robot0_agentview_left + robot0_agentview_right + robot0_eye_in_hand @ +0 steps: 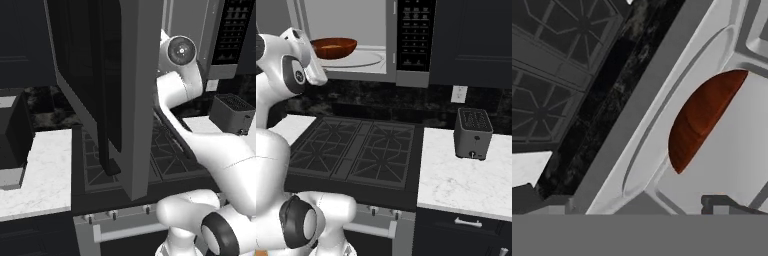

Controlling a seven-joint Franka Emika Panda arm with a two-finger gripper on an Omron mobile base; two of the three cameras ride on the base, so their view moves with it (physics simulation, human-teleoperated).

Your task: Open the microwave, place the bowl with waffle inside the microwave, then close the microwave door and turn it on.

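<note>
Nearest the left base cam: wide grey-framed microwave door w/ dark window and black vertical bar handle, swung fully open and standing out over the black gas stove.

Behind it, the wide boxy grey microwave w/ black keypad strip; cavity open.

Small shallow round reddish-brown bowl sits inside the cavity on the pale round turntable. In it, a golden-tan patch: the waffle, as far as I can resolve.

My gripper: open/closed state cannot be determined. Hand cam looks at the bowl's underside from well back, at the cavity edge. Whether I am touching the bowl: no.

Est. status: bowl placed; remaining = retract, close door, start.

Risks, largest first:
1. Door closing on my arm. Cause: wrist and forearm near the cavity mouth, between door and frame.
2. Bowl dragged or tipped on retract. Cause: fingers catching the rim, though now well back from it.
3. Door left ajar. Cause: push applied too near the hinge.
4. Wrong key. Cause: small keypad buttons.
</note>
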